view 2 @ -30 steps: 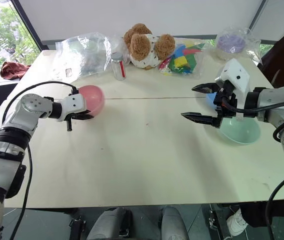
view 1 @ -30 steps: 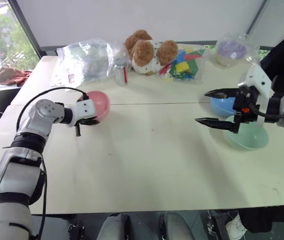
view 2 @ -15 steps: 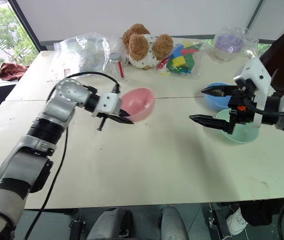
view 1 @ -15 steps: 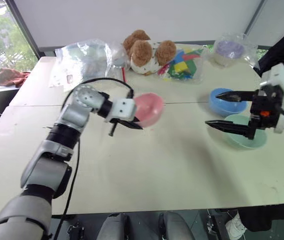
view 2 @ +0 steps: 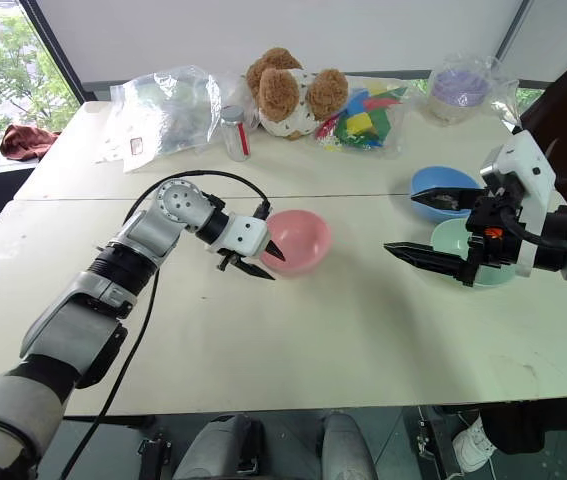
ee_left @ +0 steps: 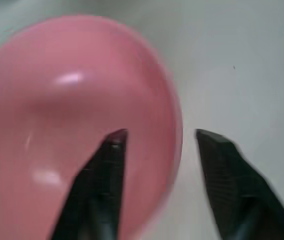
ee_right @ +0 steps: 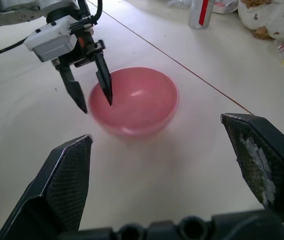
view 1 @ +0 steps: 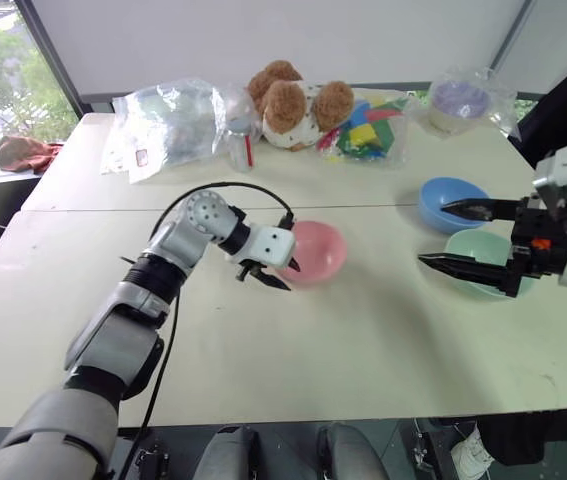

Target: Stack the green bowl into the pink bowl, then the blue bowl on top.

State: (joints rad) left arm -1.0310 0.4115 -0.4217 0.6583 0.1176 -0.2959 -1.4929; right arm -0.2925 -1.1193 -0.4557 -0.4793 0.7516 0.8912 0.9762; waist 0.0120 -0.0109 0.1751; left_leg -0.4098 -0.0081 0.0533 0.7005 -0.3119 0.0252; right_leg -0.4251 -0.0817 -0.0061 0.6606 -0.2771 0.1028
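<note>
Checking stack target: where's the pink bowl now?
The pink bowl sits mid-table just below the seam, its rim between the left gripper's open fingers, well left of the blue bowl.

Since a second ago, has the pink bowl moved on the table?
Yes. The pink bowl went rightward along the table seam, from the table's left part to its middle, nearer the blue bowl.

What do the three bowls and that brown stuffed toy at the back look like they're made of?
The pink bowl, blue bowl and green bowl look like thin molded plastic: flat pastel color, smooth walls, and soft shiny highlights inside the pink one. The stuffed toy looks like plush fabric, with curly brown pile and a white spotted body.
</note>
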